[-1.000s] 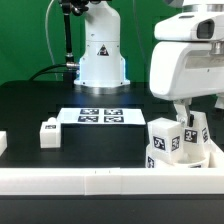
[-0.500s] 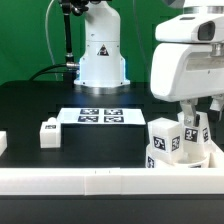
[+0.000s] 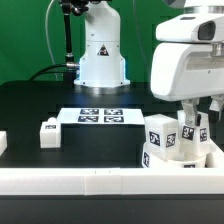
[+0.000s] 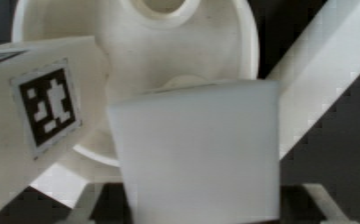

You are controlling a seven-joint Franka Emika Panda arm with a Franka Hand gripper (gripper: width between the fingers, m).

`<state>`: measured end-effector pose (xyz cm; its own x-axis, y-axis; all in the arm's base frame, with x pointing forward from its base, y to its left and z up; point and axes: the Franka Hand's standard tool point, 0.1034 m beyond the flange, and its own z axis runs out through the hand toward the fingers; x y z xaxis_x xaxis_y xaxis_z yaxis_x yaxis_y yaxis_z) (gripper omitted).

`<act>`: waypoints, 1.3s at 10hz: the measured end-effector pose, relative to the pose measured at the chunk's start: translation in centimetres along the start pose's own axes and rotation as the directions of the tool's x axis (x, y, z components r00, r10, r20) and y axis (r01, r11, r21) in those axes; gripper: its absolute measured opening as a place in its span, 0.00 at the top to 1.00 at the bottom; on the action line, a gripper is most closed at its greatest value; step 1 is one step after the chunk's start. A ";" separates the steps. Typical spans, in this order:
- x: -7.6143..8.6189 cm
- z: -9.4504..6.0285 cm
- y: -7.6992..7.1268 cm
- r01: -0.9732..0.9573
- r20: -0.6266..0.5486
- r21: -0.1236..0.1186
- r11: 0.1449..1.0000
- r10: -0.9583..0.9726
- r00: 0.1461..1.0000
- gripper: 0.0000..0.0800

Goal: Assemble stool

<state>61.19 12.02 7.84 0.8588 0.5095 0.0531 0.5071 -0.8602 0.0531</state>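
step: screwing leg into seat, judged | gripper (image 3: 191, 125): jaws narrow, clamped on an upright stool leg (image 4: 203, 150) | seat disc (image 4: 177, 55): just beneath it, tucked against border rail (image 3: 80, 181), likely for bracing | tagged leg (image 3: 157, 140): just beside | spare leg (image 3: 48, 133): well apart

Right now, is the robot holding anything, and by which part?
Yes, a white leg, gripped at its upper end between the jaws.

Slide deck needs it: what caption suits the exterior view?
Pincer shut on a stool leg by the rail; another leg lies apart.
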 end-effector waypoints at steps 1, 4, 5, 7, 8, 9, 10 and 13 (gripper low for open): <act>0.0 0.0 0.0 -0.086 0.000 -0.001 0.996 0.086 0.996 0.58; -0.3 0.0 0.3 -0.383 0.016 0.007 0.924 0.383 0.924 0.58; -0.5 0.0 0.4 -0.513 0.022 0.014 0.858 0.513 0.858 0.58; -0.6 0.1 0.3 -0.716 0.034 0.026 0.697 0.715 0.698 0.58; -0.5 0.2 0.2 -0.777 0.033 0.025 0.629 0.777 0.629 0.58; -0.5 0.2 0.2 -0.834 0.033 0.027 0.551 0.834 0.551 0.58; -0.5 0.1 0.2 -0.871 0.036 0.027 0.490 0.871 0.490 0.58; -0.4 0.1 0.2 -0.947 0.043 0.022 0.319 0.947 0.320 0.58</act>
<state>60.93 11.61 7.69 0.7577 -0.6521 0.0244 -0.6503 -0.7577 -0.0555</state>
